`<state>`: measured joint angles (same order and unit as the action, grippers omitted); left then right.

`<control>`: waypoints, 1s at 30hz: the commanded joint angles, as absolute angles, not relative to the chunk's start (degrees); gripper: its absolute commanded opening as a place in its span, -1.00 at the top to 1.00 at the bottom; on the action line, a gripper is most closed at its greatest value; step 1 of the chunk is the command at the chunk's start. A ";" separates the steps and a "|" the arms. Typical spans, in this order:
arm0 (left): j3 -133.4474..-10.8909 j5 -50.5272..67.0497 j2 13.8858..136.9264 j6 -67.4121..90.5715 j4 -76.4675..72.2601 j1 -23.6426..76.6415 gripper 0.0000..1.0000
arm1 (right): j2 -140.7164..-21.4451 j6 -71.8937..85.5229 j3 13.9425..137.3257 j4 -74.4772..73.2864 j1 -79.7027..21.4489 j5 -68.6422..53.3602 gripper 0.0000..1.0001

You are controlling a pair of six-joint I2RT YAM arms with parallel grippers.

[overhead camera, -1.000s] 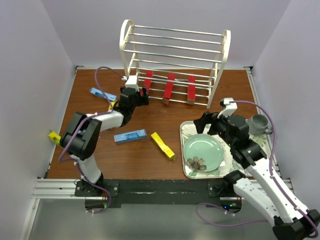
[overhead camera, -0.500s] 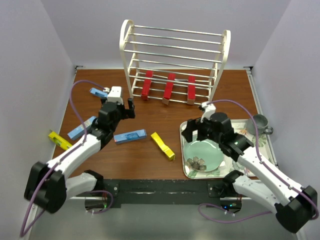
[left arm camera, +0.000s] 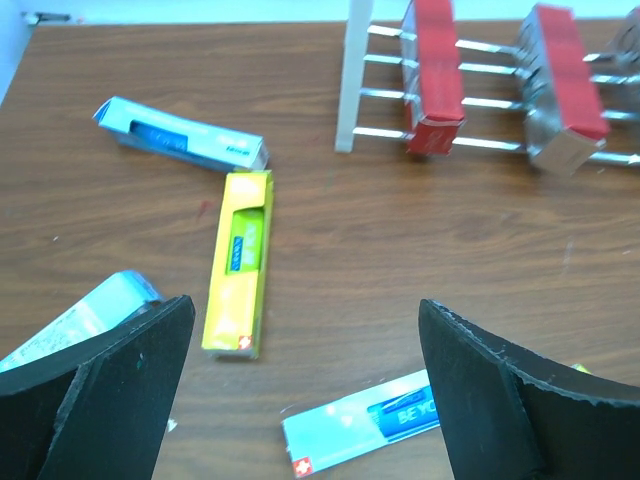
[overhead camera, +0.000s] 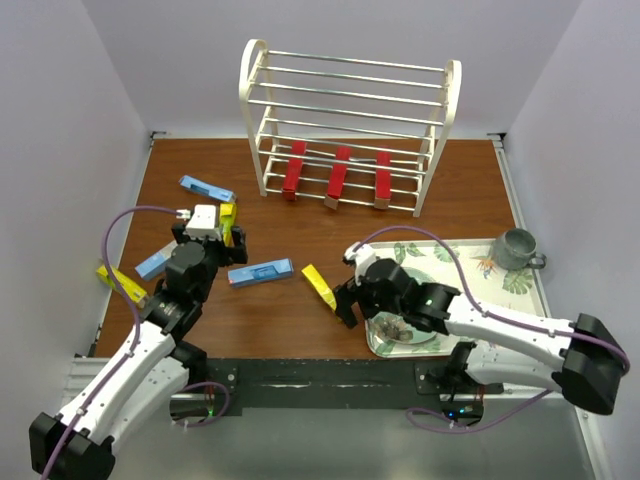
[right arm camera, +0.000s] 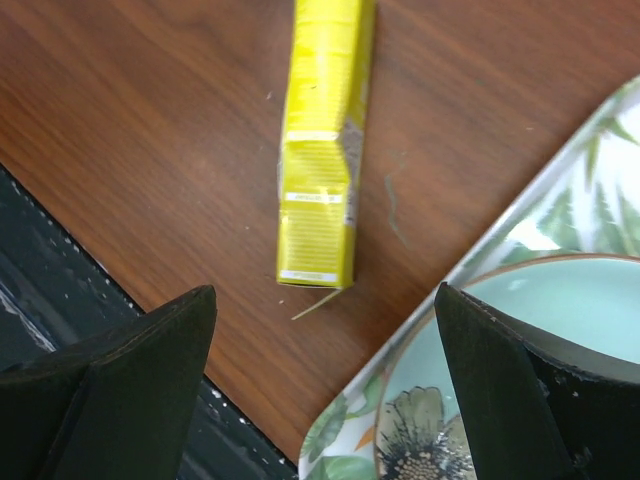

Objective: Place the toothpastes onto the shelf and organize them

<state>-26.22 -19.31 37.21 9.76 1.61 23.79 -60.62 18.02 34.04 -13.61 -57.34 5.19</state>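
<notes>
Spread fingers (left arm camera: 100,400) frame 1 yellow toothpaste (left arm camera: 240,262) lying among 3 blue toothpastes (left arm camera: 180,135).

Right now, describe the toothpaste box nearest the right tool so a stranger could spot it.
Start at the floral tray on the right. Just off its left edge lies a yellow box, flat on the bare wood, the only yellow one beside the tray.

Top view high, wide. Left wrist faces shelf (left arm camera: 358,70); right wrist close over yellow box (right arm camera: 320,140), shared overhead.
</notes>
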 commanded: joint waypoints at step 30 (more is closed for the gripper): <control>-25.31 -24.78 37.53 8.70 -1.41 25.31 -0.99 | -82.00 22.41 36.74 -0.53 -67.76 23.47 0.07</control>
